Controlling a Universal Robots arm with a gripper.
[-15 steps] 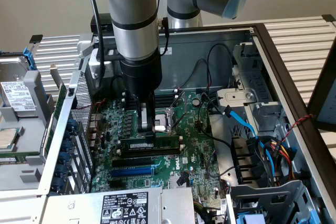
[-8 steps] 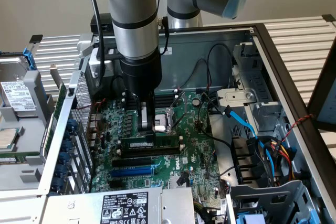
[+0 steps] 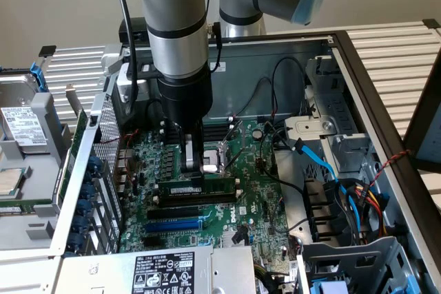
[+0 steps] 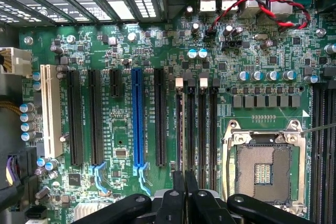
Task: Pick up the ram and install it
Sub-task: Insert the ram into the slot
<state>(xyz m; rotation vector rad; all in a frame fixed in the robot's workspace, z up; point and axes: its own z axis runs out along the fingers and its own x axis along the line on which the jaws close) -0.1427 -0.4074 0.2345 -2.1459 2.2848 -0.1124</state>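
Evidently the long, thin green circuit-board ram [image 3: 207, 188] with its white label stands on edge in a long black memory slot [image 3: 207, 198] beside the bare metal processor socket [image 4: 262, 170], with the fingers of the black gripper [image 3: 196, 170] pinched together on its top edge, full seating unconfirmed.

— Where do we look from in the exterior view?
— From off the arm [image 3: 178, 25], above and outside the open computer case [image 3: 289, 56]. We look down at a slant onto the motherboard [image 3: 258, 194], far enough back to take in most of the case.
— And the wrist view?
— We sit just above the tool [image 4: 185, 203], facing straight down past its fingers [image 4: 177, 199], close to the board.
— What do we share?
— The tool's tips, which the exterior view shows at the ram [image 3: 210, 187], the CPU socket [image 4: 262, 169] beside the tool, and the blue slot [image 4: 137, 119] on its other side.
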